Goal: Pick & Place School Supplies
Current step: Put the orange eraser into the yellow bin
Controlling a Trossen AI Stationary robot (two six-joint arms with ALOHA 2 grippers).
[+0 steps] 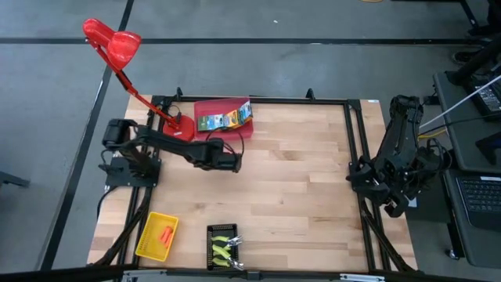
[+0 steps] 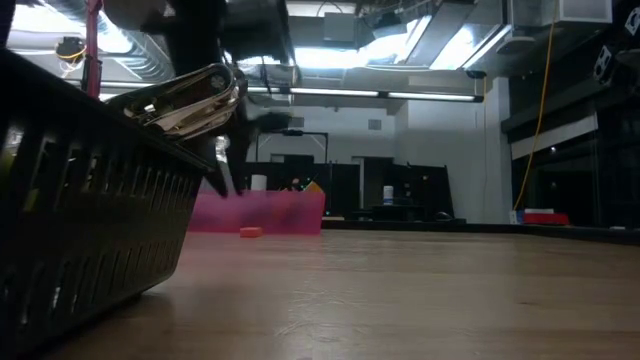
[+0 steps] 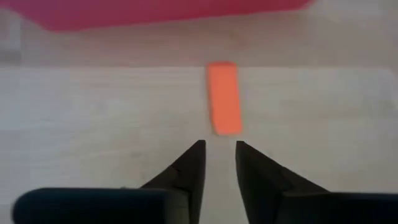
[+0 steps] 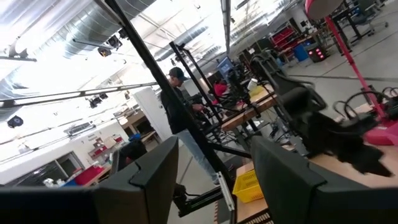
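Note:
An orange piece (image 3: 224,98) lies flat on the wooden table just in front of the red tray (image 1: 223,117); the low view also shows the piece (image 2: 250,232). My left gripper (image 3: 220,147) hangs above the table just short of the piece's near end, slanting down. Its fingers are open by a narrow gap with nothing between them. In the high view the left gripper (image 1: 236,163) covers the piece. Green-and-yellow boxes (image 1: 224,119) lie in the red tray. My right gripper (image 4: 214,143) is open and empty, raised at the table's right edge.
A yellow tray (image 1: 156,235) with orange pieces stands near the front left. Beside it a black basket (image 1: 222,247) holds yellow-green-handled tools. A red desk lamp (image 1: 113,43) stands at the far left. People are in the room beyond.

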